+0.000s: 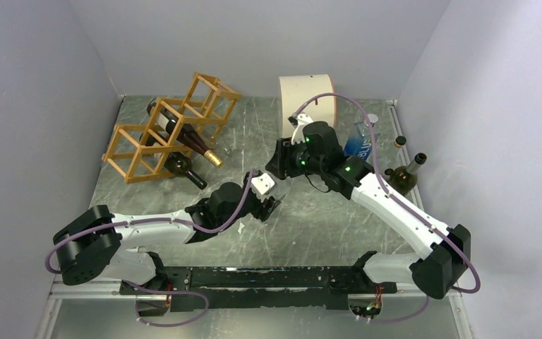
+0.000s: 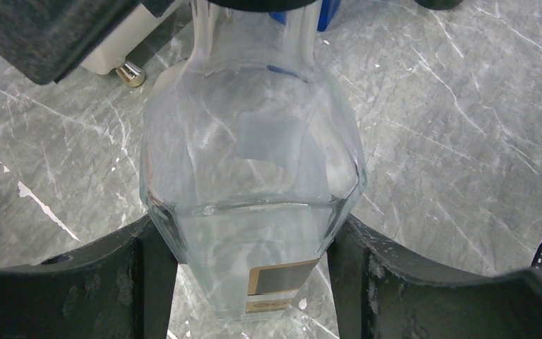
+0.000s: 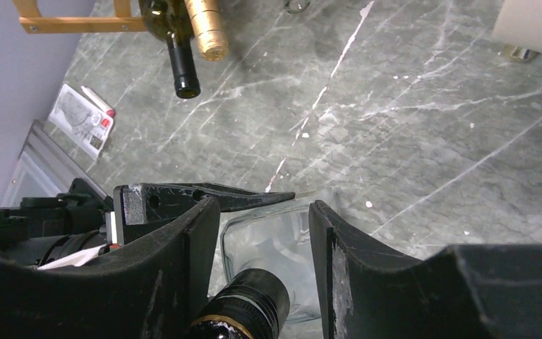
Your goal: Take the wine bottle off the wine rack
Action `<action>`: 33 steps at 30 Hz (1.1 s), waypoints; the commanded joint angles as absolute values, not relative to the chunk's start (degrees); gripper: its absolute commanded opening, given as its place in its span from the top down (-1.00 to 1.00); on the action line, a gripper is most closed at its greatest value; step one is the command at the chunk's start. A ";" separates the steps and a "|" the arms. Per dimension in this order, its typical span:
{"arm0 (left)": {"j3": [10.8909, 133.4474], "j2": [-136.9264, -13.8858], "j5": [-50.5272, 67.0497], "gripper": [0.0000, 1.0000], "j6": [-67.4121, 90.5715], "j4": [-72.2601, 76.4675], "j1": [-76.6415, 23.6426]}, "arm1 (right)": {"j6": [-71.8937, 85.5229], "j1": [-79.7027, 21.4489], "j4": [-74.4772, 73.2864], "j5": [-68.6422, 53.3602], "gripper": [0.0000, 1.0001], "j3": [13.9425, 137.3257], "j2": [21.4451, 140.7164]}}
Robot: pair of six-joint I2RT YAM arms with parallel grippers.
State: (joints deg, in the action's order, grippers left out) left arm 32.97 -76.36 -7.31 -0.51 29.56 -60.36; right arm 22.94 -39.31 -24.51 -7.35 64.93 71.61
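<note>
The wine rack (image 1: 161, 135), an orange-brown stick frame, stands at the back left and shows in the right wrist view (image 3: 77, 25). Two dark bottles lie in it, one gold-capped (image 1: 214, 157) and one black-necked (image 1: 187, 171). My left gripper (image 2: 254, 282) is shut on the lower body of a clear glass bottle (image 2: 254, 162) above the table's middle; in the top view the left gripper (image 1: 272, 205) is right of the rack. My right gripper (image 3: 265, 226) is open astride that bottle's neck, whose black cap (image 3: 247, 311) lies against one finger (image 3: 183, 261). The right gripper (image 1: 280, 161) is just behind the left.
A cream cylindrical drum (image 1: 307, 102) stands at the back centre. A blue-labelled water bottle (image 1: 360, 141) and a dark green bottle (image 1: 404, 175) stand at the right. A paper card (image 3: 81, 120) lies by the left wall. Grey walls close three sides.
</note>
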 commanded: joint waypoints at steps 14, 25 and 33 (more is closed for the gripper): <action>39.59 -75.87 -5.36 0.32 5.67 24.16 -60.65 | 25.58 -39.29 -20.28 -6.24 0.94 57.08 64.66; 42.48 -66.58 -7.72 -0.95 13.78 9.79 -60.64 | 27.78 -39.24 -33.23 27.69 1.00 61.28 52.07; 44.72 -58.16 -19.38 -0.96 15.92 -1.33 -60.56 | 30.93 -39.11 -43.57 49.70 1.00 64.64 49.38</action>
State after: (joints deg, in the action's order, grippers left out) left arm 41.78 -61.28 -13.50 14.59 5.21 -60.60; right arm 27.99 -39.27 -43.13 34.68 61.04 51.13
